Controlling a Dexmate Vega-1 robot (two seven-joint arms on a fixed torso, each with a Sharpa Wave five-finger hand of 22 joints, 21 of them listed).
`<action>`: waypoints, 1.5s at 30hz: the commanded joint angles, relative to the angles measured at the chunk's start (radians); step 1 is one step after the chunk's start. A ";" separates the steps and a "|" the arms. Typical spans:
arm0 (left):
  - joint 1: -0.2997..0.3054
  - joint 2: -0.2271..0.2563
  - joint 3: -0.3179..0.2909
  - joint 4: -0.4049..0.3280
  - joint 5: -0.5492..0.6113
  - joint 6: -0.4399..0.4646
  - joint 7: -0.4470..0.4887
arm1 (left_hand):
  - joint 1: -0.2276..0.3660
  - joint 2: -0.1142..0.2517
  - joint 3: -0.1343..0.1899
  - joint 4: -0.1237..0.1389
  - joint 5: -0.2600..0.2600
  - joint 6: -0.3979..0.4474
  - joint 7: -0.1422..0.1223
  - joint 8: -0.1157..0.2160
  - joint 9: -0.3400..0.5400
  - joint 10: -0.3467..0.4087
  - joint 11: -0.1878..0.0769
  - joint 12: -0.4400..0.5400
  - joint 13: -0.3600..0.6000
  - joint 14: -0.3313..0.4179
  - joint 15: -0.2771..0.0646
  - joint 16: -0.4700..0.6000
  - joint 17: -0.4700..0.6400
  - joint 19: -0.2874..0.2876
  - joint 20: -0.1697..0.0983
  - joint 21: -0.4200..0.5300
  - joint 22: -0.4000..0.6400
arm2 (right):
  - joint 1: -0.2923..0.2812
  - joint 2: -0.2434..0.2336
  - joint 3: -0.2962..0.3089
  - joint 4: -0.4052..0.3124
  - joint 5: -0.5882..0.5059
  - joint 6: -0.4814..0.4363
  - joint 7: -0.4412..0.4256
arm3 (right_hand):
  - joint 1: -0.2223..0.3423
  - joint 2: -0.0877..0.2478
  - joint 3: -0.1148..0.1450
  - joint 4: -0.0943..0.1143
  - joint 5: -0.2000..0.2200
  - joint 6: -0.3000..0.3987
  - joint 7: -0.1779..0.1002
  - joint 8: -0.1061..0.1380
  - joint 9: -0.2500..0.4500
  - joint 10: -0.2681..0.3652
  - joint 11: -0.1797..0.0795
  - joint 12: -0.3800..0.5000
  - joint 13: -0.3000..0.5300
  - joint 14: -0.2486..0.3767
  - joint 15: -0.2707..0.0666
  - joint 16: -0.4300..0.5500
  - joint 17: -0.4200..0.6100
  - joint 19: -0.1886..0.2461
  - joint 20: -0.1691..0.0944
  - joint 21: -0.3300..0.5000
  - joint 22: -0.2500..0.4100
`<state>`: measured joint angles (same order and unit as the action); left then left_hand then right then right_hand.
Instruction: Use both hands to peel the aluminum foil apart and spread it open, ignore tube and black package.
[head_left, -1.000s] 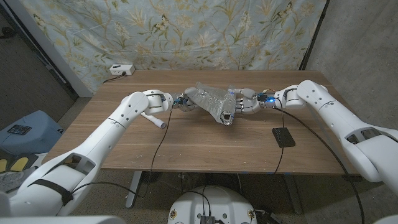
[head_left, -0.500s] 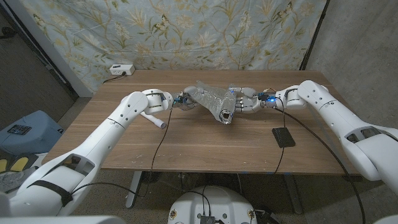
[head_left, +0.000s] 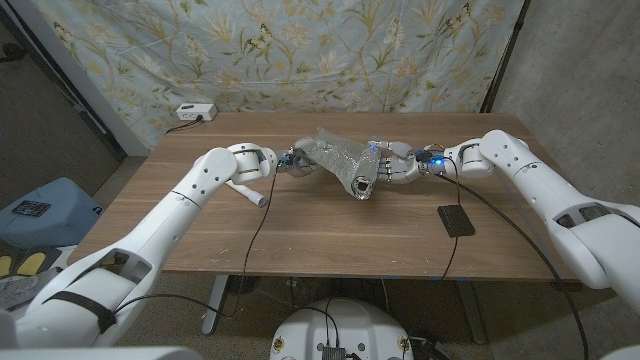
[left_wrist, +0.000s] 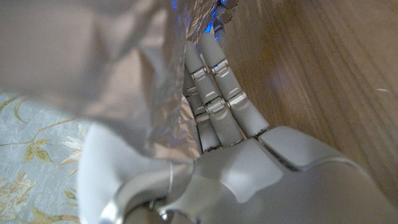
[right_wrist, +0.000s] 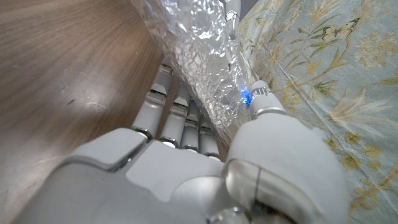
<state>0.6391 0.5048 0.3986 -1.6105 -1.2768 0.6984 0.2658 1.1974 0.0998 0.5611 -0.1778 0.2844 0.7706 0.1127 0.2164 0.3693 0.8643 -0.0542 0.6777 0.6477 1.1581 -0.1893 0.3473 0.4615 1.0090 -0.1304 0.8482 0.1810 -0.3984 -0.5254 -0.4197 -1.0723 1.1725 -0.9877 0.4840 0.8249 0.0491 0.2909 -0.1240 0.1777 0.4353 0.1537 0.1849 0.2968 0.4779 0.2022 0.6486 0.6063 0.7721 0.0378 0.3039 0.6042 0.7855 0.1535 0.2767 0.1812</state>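
Head view: left hand and right hand each grip an opposite end of the crumpled aluminum foil above the table.

The crinkled aluminum foil spans mid-worktop as a creased, partly folded sheet, apparently lifted slightly off the wood.

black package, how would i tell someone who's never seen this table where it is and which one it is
Start at the wooden table and go to the robot's right side, near the front edge, under the right arm. The black package lies flat there by itself, a small dark rectangle. The crinkled silver aluminum foil is held up at mid-table and the white tube lies on the left side.
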 joint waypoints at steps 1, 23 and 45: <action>0.008 -0.001 -0.012 0.025 -0.022 -0.009 0.000 | 0.011 0.002 0.002 0.007 -0.004 0.010 0.008 -0.004 0.005 0.015 -0.032 0.005 0.003 0.003 -0.001 -0.001 0.005 -0.004 -0.002 0.011 0.003 | 0.020 0.023 -0.001 0.052 0.007 -0.054 -0.017 | -0.008 0.001 0.001 0.001 0.005 -0.008 0.062 0.005 0.001 0.000 0.007 -0.002 0.005 0.007 0.003 -0.001 0.005 0.015 -0.001 -0.002 0.004; 0.017 0.014 -0.027 0.017 -0.029 -0.017 0.017 | 0.011 0.001 0.003 0.008 -0.005 0.012 0.009 -0.009 0.008 0.012 -0.032 0.008 0.005 0.004 -0.003 -0.005 0.009 -0.008 -0.004 0.026 0.001 | 0.051 0.049 -0.001 0.112 -0.030 -0.051 0.060 | -0.062 -0.018 -0.023 0.014 0.009 -0.029 0.062 0.009 -0.014 -0.017 0.013 -0.017 0.010 -0.003 0.011 -0.020 0.001 0.024 -0.003 -0.011 0.003; 0.041 0.022 -0.033 -0.018 -0.071 -0.012 0.057 | 0.012 0.000 0.004 0.007 -0.006 0.015 0.010 -0.012 0.009 0.012 -0.033 0.008 0.002 0.007 -0.003 -0.007 0.013 -0.013 -0.006 0.038 0.000 | -0.011 0.016 0.043 0.050 0.027 -0.070 0.023 | -0.093 -0.030 -0.041 0.019 0.023 -0.048 0.062 0.011 -0.027 -0.025 0.014 -0.029 0.013 -0.006 0.019 -0.030 0.000 0.050 -0.004 -0.014 0.002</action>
<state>0.6722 0.5269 0.3673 -1.6256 -1.3291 0.6844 0.3097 1.1974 0.0997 0.5611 -0.1778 0.2805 0.7830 0.1142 0.2070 0.3745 0.8643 -0.0542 0.6786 0.6455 1.1597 -0.1872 0.3400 0.4709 1.0034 -0.1362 0.8784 0.1812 -0.3933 -0.4990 -0.3874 -1.0067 1.1778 -1.0426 0.5292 0.7418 0.0192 0.2494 -0.1047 0.1949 0.3925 0.1536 0.1888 0.2691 0.4580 0.2175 0.6212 0.6143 0.7630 0.0506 0.2767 0.6011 0.8231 0.1554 0.2617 0.1811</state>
